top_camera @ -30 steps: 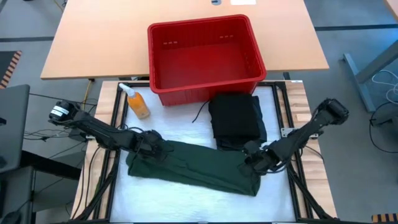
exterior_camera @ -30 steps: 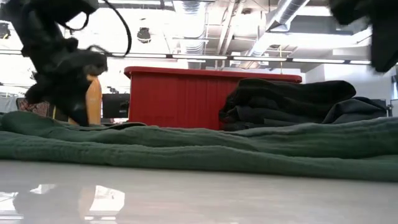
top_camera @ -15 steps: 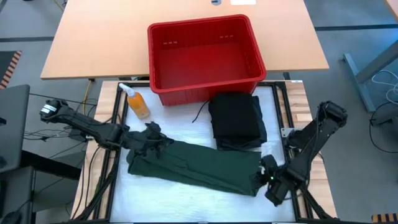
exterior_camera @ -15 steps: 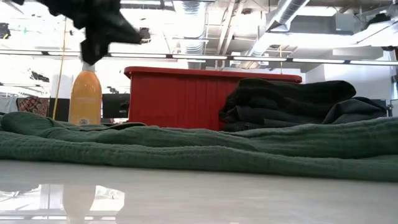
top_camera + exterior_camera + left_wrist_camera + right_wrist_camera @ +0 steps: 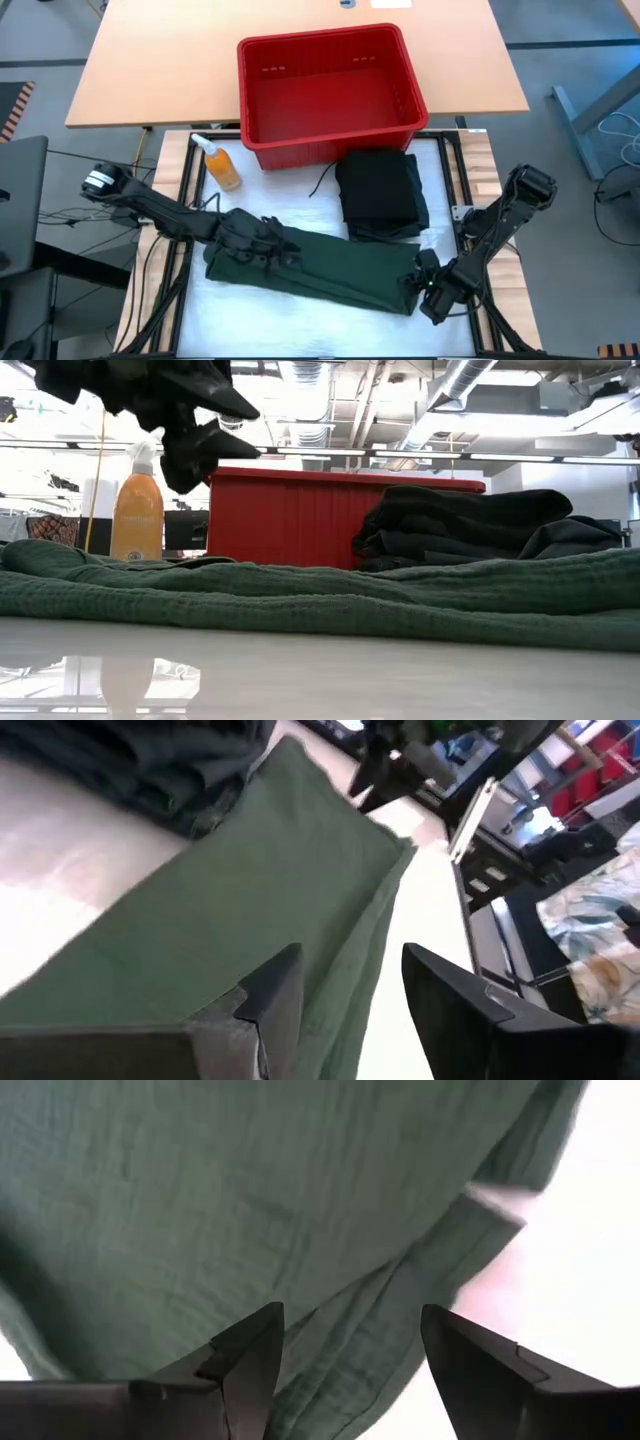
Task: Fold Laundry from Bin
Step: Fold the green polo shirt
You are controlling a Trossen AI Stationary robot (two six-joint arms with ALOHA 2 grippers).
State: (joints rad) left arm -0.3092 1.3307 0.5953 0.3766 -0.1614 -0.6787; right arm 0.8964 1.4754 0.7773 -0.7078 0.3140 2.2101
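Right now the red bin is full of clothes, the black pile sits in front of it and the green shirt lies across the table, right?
Not quite. The high view shows the red bin empty. The black pile does sit in front of it, and the green shirt lies across the table.

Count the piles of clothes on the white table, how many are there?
2. A long dark green folded cloth shirt lies across the near side, and a stack of black folded cloth garments sits behind it beside the red plastic bin. How many pieces the stack holds is hidden.
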